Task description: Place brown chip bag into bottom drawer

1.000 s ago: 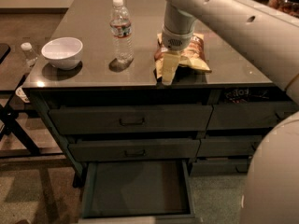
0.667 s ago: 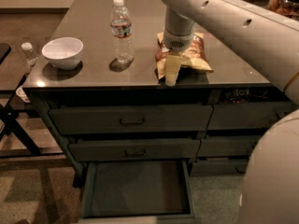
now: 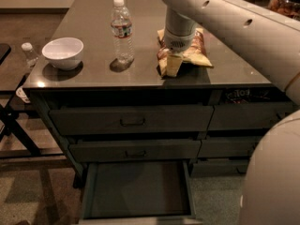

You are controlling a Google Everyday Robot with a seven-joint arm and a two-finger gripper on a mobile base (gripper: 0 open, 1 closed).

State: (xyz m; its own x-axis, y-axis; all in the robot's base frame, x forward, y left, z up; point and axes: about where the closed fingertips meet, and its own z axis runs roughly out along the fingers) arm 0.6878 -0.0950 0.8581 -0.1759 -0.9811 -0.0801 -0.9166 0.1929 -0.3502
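Note:
The brown chip bag (image 3: 199,50), crinkled yellow-tan and dark brown, lies flat on the grey counter (image 3: 93,74) near its front edge, right of the middle. My gripper (image 3: 172,64) hangs from the white arm and points down at a slant onto the bag's near left end, touching it. The bottom drawer (image 3: 136,189) of the left column is pulled out below the counter, and its flat inside is bare.
A clear water bottle (image 3: 122,29) stands left of the bag and a white bowl (image 3: 63,53) sits at the counter's left end. Two shut handled drawers (image 3: 132,121) are above the open one. A jar of brown snacks (image 3: 283,1) is at the far right. My white base (image 3: 272,172) fills the lower right.
The gripper has shifted slightly to the right and back over the bag's near end, and the bag has edged slightly with it. Bottle, bowl and drawer are unchanged.

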